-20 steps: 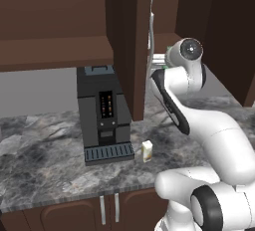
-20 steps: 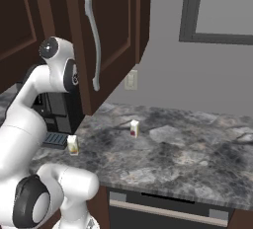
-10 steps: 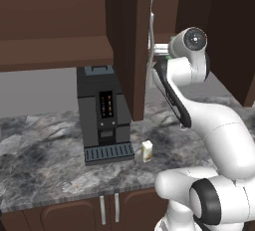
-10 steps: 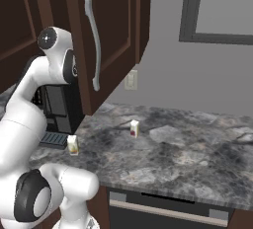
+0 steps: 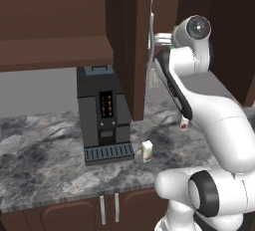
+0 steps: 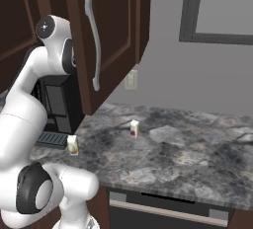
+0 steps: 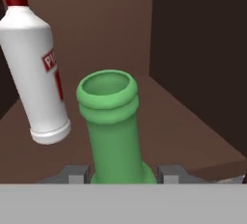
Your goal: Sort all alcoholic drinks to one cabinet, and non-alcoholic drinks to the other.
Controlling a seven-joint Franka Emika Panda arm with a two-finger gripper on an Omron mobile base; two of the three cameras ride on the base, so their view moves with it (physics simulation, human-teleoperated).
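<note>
– Bottle first: where is it?

– In the gripper, in front of the open cabinet, just beside a white bottle with a red cap that leans away from it. I cannot tell whether its base touches the shelf yet.

– And the gripper?

– Closed on the green neck, one fingertip against each side. Nothing is let go.

– What has changed in the last second?

– The arm has risen. Its top joint sits higher against the cabinet than a moment ago and the hand is behind the open door. The grip has not altered.

– So the alcohol is nearly sorted?

– I judge so. It is in front of the right cabinet, next to another spirit. What remains is setting it down inside and releasing, with care not to knock the white bottle.

– The cartons?

– Untouched, both on the counter below the cabinet. The white carton stands out past the door, the cream carton closer under it. They go to the wide cabinet, so most of the task is ahead.
</note>
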